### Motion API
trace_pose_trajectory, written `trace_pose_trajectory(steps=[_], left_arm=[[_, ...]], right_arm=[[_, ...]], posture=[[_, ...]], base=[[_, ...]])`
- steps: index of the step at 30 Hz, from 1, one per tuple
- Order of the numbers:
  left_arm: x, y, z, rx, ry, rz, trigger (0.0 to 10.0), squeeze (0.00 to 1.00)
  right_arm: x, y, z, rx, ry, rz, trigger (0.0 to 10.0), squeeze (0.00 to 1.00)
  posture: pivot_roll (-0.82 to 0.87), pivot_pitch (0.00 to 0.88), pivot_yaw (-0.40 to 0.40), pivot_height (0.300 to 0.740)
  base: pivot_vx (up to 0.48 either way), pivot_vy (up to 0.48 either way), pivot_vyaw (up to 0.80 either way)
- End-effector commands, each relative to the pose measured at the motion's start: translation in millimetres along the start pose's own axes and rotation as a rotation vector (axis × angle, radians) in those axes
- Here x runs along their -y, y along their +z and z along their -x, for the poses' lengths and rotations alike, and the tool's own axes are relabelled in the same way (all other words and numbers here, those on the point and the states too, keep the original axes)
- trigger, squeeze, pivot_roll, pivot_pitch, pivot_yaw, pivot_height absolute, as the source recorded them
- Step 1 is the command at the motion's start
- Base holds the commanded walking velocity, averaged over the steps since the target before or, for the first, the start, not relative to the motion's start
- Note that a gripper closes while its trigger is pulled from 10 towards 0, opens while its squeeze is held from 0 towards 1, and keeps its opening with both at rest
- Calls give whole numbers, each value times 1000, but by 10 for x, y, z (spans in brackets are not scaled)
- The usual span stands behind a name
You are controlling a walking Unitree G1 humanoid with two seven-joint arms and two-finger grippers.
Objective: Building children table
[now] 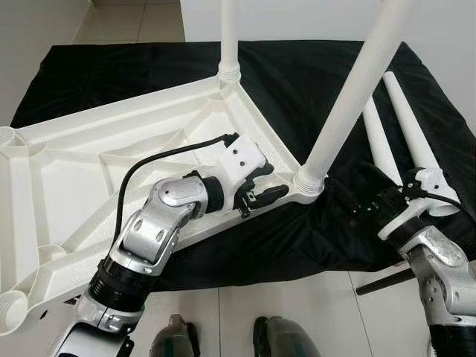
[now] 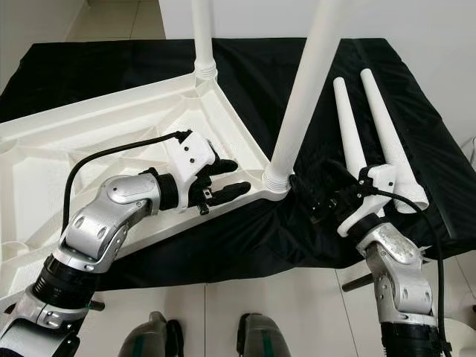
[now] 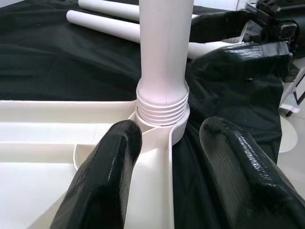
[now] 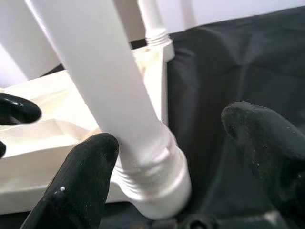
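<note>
White tabletop point(image 1: 89, 171) carries two screwed legs point(image 1: 349, 97), two loose legs point(image 2: 383, 126); both grippers' jaws released.

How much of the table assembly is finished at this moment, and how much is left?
About half. Done: two legs stand in corner sockets of the upturned tabletop, the far leg and the near leg. In hand: the open left gripper and open right gripper flank the near leg's base. Left: two loose legs on the black cloth, two empty sockets.

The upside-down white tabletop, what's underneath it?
A black cloth lies spread under the tabletop, showing around its edges and draping toward the tile floor. Whatever supports the cloth is covered, so I can't see it.
</note>
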State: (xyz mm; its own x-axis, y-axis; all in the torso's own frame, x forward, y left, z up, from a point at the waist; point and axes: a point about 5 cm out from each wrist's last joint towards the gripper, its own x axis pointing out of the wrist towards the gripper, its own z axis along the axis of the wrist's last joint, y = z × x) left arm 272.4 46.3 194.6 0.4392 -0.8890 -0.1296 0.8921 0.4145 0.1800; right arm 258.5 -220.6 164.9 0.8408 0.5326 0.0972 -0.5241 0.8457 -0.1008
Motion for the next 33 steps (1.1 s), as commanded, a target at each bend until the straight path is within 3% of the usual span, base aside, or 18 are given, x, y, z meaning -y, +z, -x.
trace_pose_trajectory(steps=[1,4,6,11,17,25,28,33], left_arm=[[-51,-43,29,-9,123,31,10000,0],[-65,-68,33,-13,161,32,10000,0],[-103,-128,36,-16,260,41,10000,0],[-75,-178,20,-1,327,70,10000,0],[90,-159,4,61,270,89,10000,0],[125,-159,31,58,220,77,10000,0],[130,-124,43,66,197,67,10000,0],[153,-116,35,69,193,61,10000,0]], right_arm=[[-19,-23,-31,-20,35,-8,10000,0],[-23,-25,-74,-20,51,-9,10000,0],[-28,-29,-171,-14,71,-9,10000,0],[-23,-26,-258,-6,82,-2,10000,0],[52,-23,-366,-1,65,7,10000,0],[46,-59,-466,-1,71,6,10000,0],[-49,-105,-607,3,121,2,10000,0],[-87,-141,-681,-2,150,4,10000,0]], posture=[[-164,79,-8,740],[-155,74,-9,740],[-144,63,-10,740],[-139,56,-13,740],[-127,44,-22,740],[-118,32,-21,740],[-114,17,-13,740],[-110,10,-16,740]], base=[[0,0,0],[0,0,0],[0,0,0],[0,0,0],[0,0,0],[0,0,0],[0,0,0],[0,0,0]])
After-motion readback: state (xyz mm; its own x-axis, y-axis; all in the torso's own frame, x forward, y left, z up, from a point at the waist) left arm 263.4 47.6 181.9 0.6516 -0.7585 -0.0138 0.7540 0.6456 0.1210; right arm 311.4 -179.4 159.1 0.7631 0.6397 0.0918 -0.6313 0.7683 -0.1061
